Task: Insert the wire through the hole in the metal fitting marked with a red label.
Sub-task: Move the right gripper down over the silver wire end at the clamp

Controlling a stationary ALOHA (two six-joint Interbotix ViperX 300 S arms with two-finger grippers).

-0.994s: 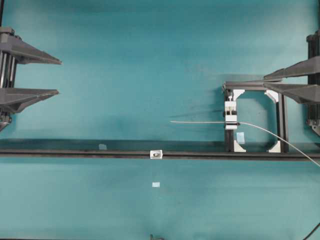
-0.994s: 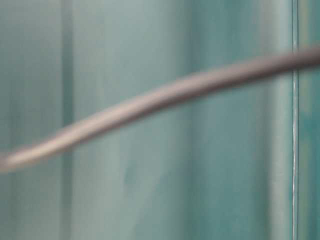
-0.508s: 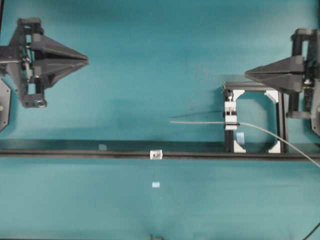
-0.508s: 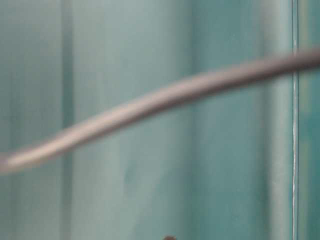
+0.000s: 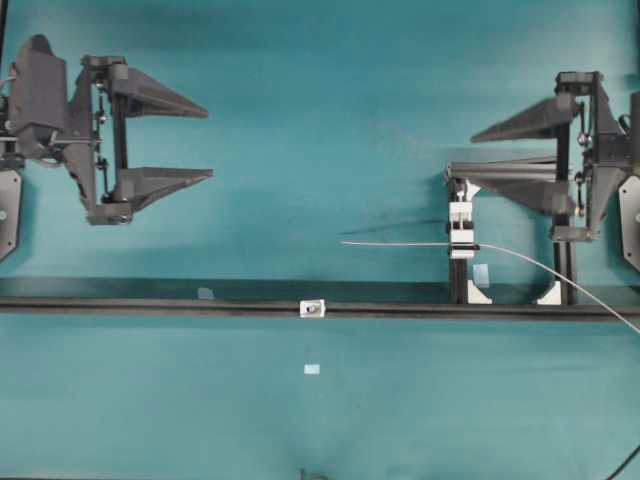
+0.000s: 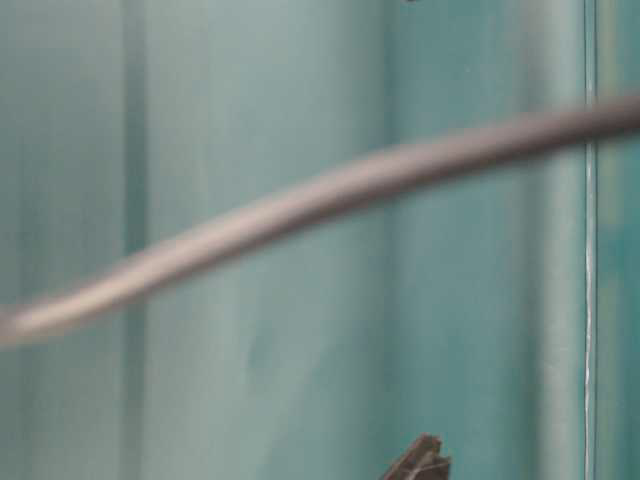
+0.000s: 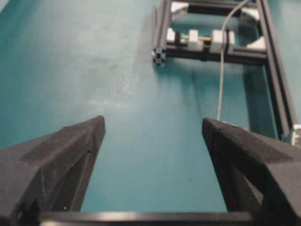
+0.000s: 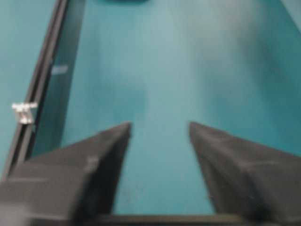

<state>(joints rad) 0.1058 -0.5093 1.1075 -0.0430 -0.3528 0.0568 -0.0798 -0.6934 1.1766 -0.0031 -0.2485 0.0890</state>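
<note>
Teal table [image 5: 300, 120] — wire [image 5: 400, 244] between both released hands, untouched.

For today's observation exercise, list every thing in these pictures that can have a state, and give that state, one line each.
left gripper: open, empty, above bare table.
right gripper: open, empty, its lower finger over the black frame.
wire: held in the white clamp, free end pointing left, not threaded.
metal fitting: sitting on the long black rail, nothing through it.
hole: empty.
</note>
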